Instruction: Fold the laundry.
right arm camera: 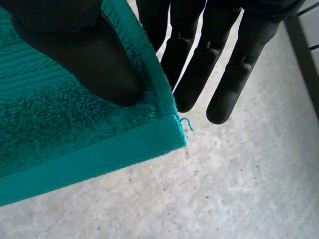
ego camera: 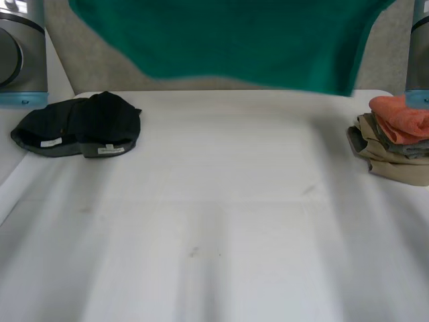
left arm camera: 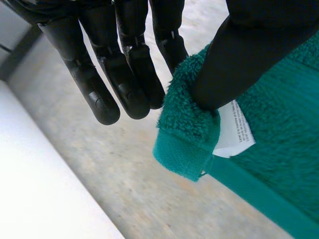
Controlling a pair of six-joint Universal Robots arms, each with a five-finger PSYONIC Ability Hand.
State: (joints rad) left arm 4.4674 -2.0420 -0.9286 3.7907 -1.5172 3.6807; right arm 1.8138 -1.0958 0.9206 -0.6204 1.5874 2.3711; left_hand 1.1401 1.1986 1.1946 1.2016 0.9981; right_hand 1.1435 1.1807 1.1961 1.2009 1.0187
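Note:
A green towel (ego camera: 255, 40) hangs spread in the air above the far edge of the white table (ego camera: 214, 221). In the left wrist view my left hand (left arm camera: 124, 74) pinches one corner of the towel (left arm camera: 279, 149) between its thumb and the nearest straight finger. A white care label (left arm camera: 234, 132) sticks out by that corner. In the right wrist view my right hand (right arm camera: 84, 55) presses its thumb onto the other hemmed corner of the towel (right arm camera: 60, 134), with straight fingers (right arm camera: 234, 74) behind the edge.
A crumpled black garment (ego camera: 80, 124) lies at the table's far left. At the far right stands a stack of folded clothes (ego camera: 392, 157) with an orange piece (ego camera: 402, 117) on top. My left arm's grey joint (ego camera: 20, 54) rises at the far left.

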